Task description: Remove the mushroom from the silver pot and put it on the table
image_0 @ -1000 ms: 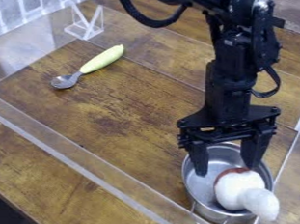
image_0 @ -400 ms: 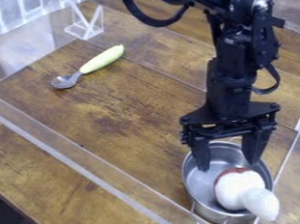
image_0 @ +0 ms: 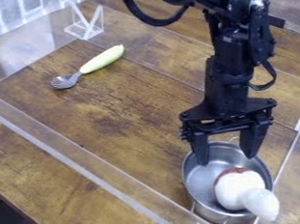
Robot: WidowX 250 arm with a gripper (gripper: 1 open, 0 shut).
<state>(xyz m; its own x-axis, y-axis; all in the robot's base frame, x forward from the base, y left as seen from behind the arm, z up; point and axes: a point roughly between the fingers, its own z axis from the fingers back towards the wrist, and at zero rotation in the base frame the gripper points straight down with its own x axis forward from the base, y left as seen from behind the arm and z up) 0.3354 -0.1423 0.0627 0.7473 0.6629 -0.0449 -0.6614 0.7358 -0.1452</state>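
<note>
Mushroom (image_0: pixel 247 191) is sitting in the silver pot (image_0: pixel 200 193), nothing gripped yet; pincer (image_0: pixel 225 148) is spread wide open above the pot, so this looks like the approach. Next, it probably needs to be lowered around the cap and closed gently.

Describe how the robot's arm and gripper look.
The arm is black, built of blocky, angular segments, with a black cable looping beside it. The gripper is black too, with two dark fingers that narrow toward their tips. No markings can be made out.
</note>
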